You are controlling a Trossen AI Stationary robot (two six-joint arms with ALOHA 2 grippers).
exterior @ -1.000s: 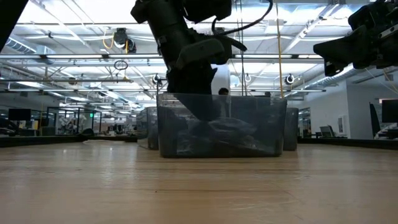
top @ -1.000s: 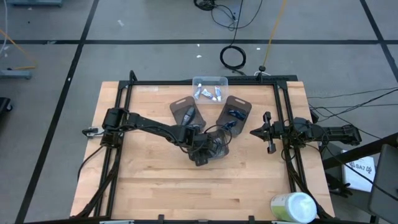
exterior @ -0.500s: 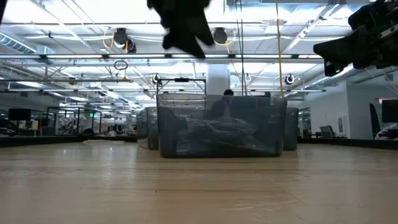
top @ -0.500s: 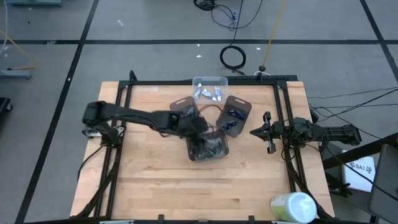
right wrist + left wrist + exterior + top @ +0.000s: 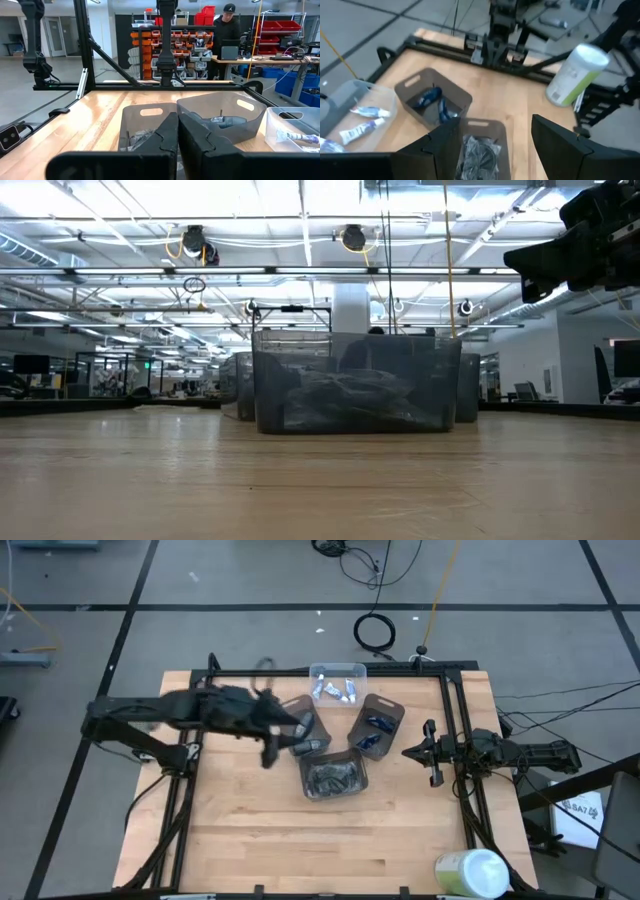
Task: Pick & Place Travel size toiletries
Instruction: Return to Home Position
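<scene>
In the high view four trays stand mid-table. A clear tray [image 5: 337, 683] holds white tubes [image 5: 366, 122]. One smoky tray [image 5: 377, 726] holds dark-blue mini bottles [image 5: 431, 101], another [image 5: 335, 776] holds dark-grey discs [image 5: 479, 150], and a third [image 5: 303, 726] lies partly under my left arm. My left gripper [image 5: 298, 730] hangs open, high above the table and left of the disc tray [image 5: 492, 131], empty. My right gripper [image 5: 432, 752] waits shut near the right rail [image 5: 177, 125], raised off the table.
A big pale-green-and-white round container [image 5: 472, 873] stands at the near right corner [image 5: 576, 74]. Black rails [image 5: 300, 673] frame the table's far, left and right sides. Bare wood lies near of the trays. A person stands in the room beyond [image 5: 227, 30].
My left gripper has risen out of the disc tray and drawn back toward the table's left and far side, leaving the low view. The trays have stayed in place.
</scene>
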